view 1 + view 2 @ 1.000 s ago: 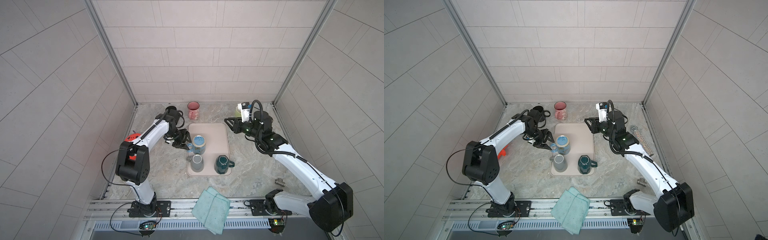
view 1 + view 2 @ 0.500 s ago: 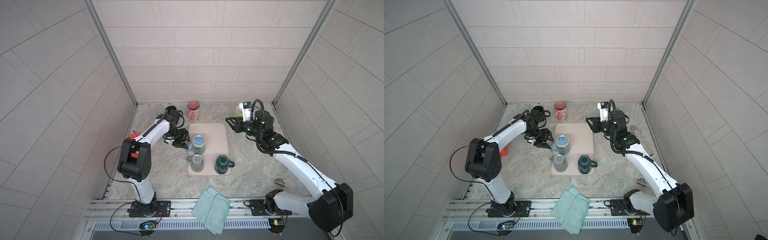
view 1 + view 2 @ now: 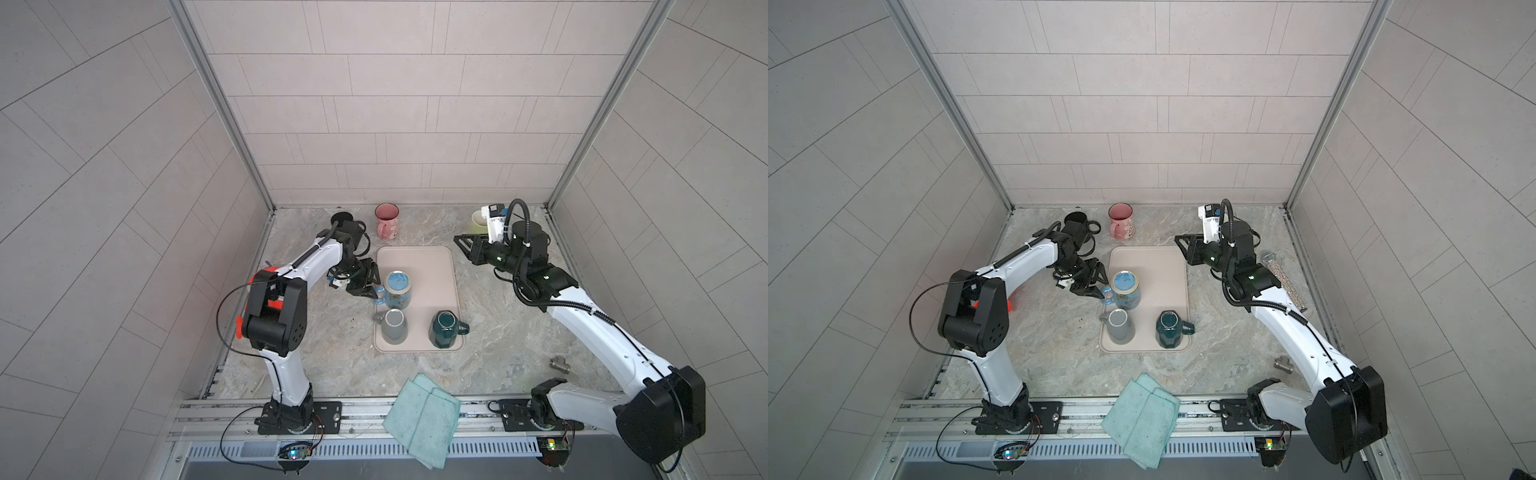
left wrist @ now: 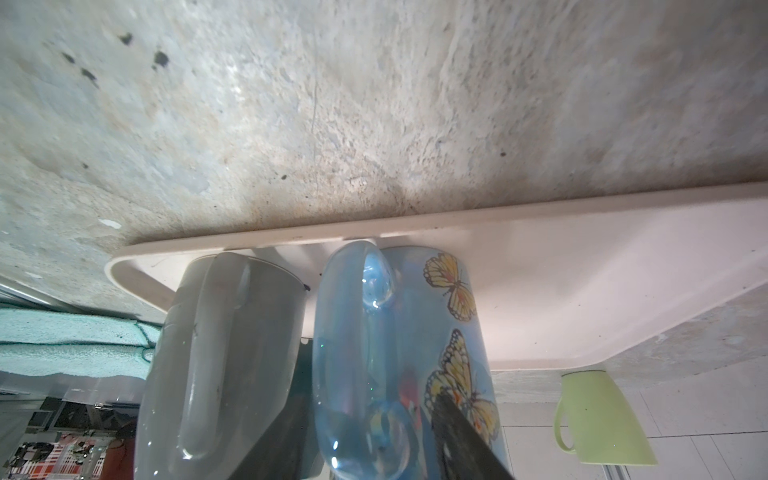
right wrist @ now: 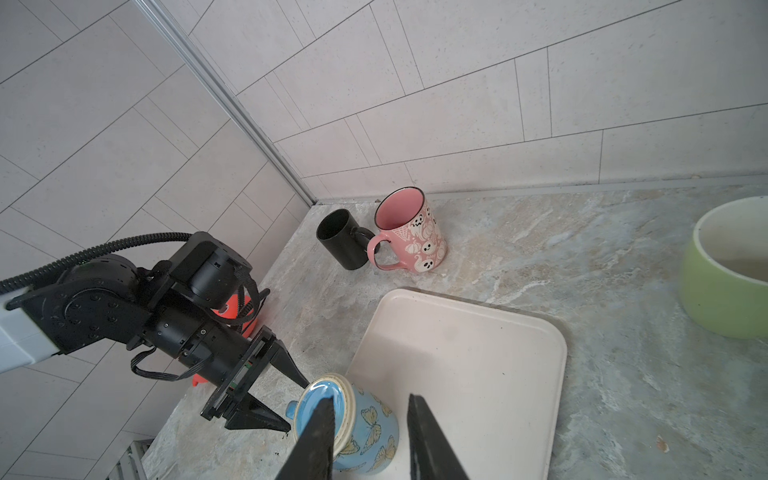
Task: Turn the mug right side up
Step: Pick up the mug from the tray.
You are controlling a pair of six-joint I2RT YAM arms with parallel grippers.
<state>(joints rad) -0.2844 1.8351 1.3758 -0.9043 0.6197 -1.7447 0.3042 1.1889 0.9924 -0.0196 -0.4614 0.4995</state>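
The blue mug stands mouth-down on the tray, at its left edge, with the handle pointing at my left arm. My left fingers are spread, 1 on each side of that handle; I can't tell if they touch it. My right fingers are parted on nothing, near the tray's far right corner. The mug looks like glazed ceramic: stiff, fairly heavy, slick, chippable. I'd pinch the handle firmly, since the weight hangs off-centre.
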